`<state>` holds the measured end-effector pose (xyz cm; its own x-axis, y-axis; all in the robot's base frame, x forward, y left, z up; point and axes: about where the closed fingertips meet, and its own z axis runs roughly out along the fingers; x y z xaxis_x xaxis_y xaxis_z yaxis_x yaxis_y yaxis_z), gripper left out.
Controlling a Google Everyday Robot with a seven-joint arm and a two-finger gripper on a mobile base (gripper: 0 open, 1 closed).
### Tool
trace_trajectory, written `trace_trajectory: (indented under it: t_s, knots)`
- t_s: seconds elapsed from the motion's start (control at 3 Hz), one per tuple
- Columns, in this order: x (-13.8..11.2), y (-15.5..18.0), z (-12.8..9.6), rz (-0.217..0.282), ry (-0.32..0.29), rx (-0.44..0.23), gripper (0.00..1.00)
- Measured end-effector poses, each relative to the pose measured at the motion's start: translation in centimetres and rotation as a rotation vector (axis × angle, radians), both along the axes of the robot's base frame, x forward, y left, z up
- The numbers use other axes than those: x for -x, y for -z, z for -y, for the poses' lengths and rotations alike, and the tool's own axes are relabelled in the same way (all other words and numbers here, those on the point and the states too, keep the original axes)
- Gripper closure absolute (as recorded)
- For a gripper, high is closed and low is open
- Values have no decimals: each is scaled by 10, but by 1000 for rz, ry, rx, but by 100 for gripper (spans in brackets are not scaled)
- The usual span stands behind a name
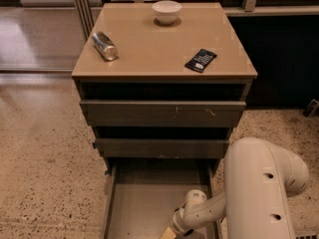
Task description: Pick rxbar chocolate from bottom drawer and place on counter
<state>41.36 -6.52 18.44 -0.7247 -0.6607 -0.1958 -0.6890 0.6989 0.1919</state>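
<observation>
The bottom drawer (144,198) is pulled open under the two upper drawers, and a black packet lies on its grey floor, partly hidden by my gripper. The packet is the rxbar chocolate; the front of the drawer is cut off by the frame edge and partly hidden by my arm. My gripper (167,232) reaches down into the drawer at its front right, mostly below the frame edge. The tan counter (149,49) tops the cabinet.
On the counter lie a black packet with a white label (201,60) at the right, a silver can (104,46) on its side at the left, and a white bowl (166,11) at the back. My white arm (259,188) fills the lower right.
</observation>
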Motion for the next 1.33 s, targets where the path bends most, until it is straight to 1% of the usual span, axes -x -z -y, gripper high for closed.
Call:
trace_trajectory:
  t_s: [0.33,0.67,1.0,1.33]
  knots:
    - [-25,12,-7,8,28,-11,0]
    - [-39,31,-9,-6,61,2,0]
    - [-50,57,7,-27,152,42,0]
    - [-52,60,10,-27,160,48,0]
